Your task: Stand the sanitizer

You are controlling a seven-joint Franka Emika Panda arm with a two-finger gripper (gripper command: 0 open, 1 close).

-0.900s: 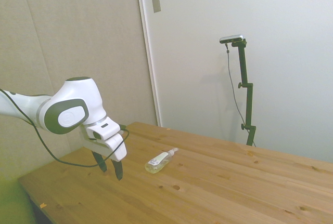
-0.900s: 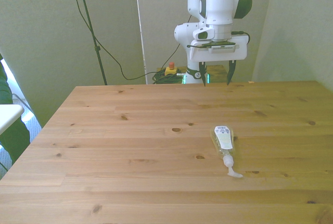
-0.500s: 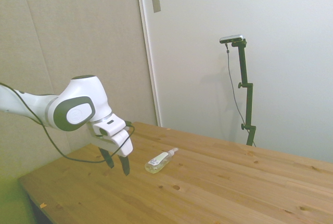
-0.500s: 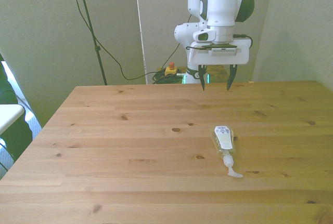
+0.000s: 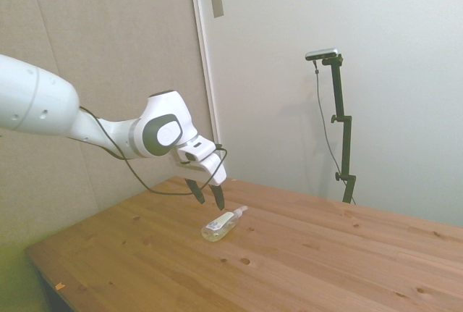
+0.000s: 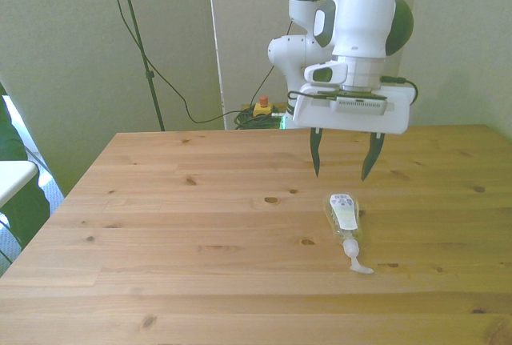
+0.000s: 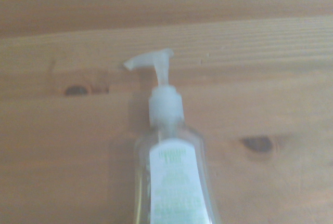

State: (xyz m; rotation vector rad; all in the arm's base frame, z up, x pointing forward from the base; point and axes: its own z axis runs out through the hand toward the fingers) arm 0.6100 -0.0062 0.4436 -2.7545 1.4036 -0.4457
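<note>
One object: the sanitizer [image 6: 343,218] is lying flat on its side on the wooden table [image 6: 200,233], label up, pump end pointing toward the front-view camera and base pointing toward the robot.
Gripper state: the gripper [image 6: 342,156] is hovering above the table just behind the bottle's base, fingers spread wide and holding nothing.
Weight: it is probably handling as moderately heavy, with yellowish liquid showing inside.
Stiffness: the thin clear plastic body [image 7: 171,182] is likely giving a little under a firm squeeze.
Slipperiness: smooth walls and a glossy white label [image 7: 171,187] are looking slick, so a tilt could be letting it slide.
Where to hold: across the flat body at the label seems best; the pump [image 7: 156,73] is looking thin, narrow and springy.
Shapes: slim flattened bottle, short white collar, curved spout.
Table texture: knotted planks with a matte grain.
</note>
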